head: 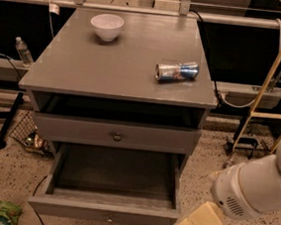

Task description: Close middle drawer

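Observation:
The middle drawer (135,215) of the grey cabinet (109,71) is pulled far out and its inside is bare. Its small round knob (109,218) sits at the frame's bottom edge. Above it, the top drawer (79,128) with the bigger knob (117,137) stands slightly out, with a dark gap above its front. The lowest drawer is hidden beneath. My gripper (197,222), a pale cream finger on a white arm (257,188), hangs low just right of the middle drawer's front right corner, apart from it.
A white bowl (107,25) and a crushed can (177,71) lie on the cabinet top. A wire basket (29,133) and a water bottle (23,51) are to the left, and a green packet (5,213) lies on the floor. Yellow poles (273,72) and cables stand at the right.

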